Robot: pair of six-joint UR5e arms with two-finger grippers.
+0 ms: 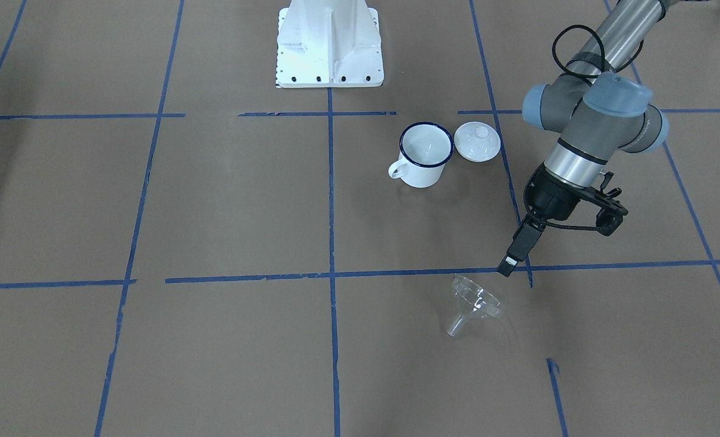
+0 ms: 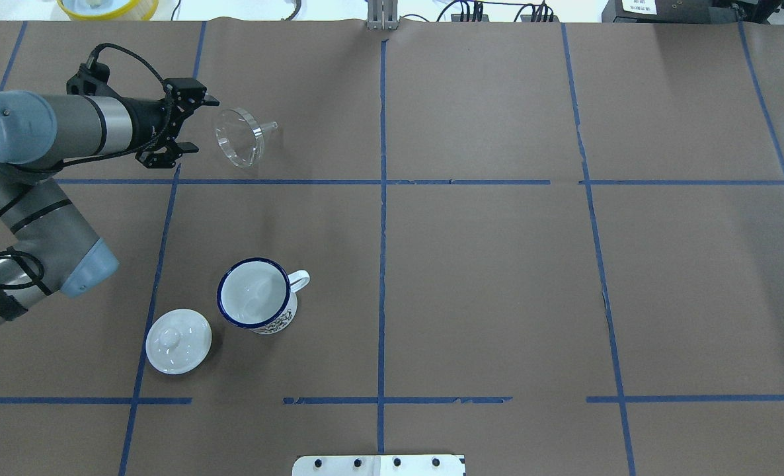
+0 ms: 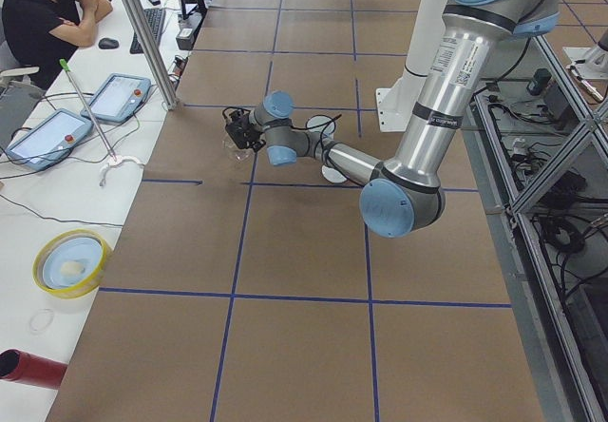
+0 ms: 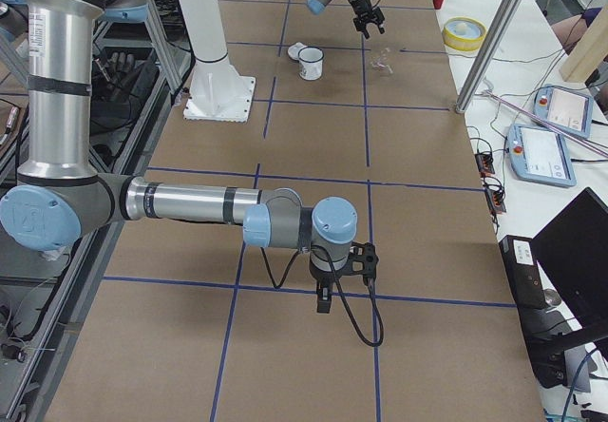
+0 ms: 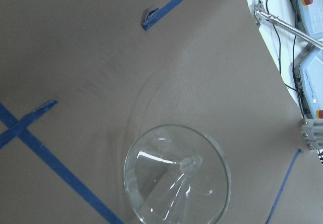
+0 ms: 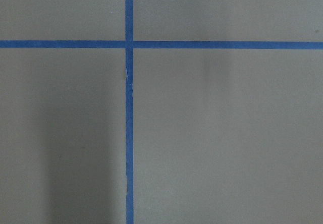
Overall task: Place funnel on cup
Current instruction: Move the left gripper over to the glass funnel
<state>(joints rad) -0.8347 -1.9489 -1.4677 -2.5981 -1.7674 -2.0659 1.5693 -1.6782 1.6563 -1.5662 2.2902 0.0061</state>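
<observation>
- The left gripper (image 2: 196, 124) hangs with its jaws spread wide, just at the 9 o'clock side of the funnel (image 2: 238, 137), seen from overhead.
- The clear funnel lies on its side on the table (image 2: 498, 264), well apart from the upright cup (image 2: 256, 297), at its 12 o'clock.
- A white lid (image 2: 178, 341) sits near the cup's 8 o'clock.
- The right gripper (image 4: 325, 300) hovers elsewhere over the table; its jaws are spread wide.

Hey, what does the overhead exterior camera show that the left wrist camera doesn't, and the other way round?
Overhead only: the upright cup, the white lid beside it, and the open left end effector near the funnel. Wrist only: grey boxes with red buttons at the far right. Both: the clear funnel lying on its side on the brown paper, and blue tape lines.
</observation>
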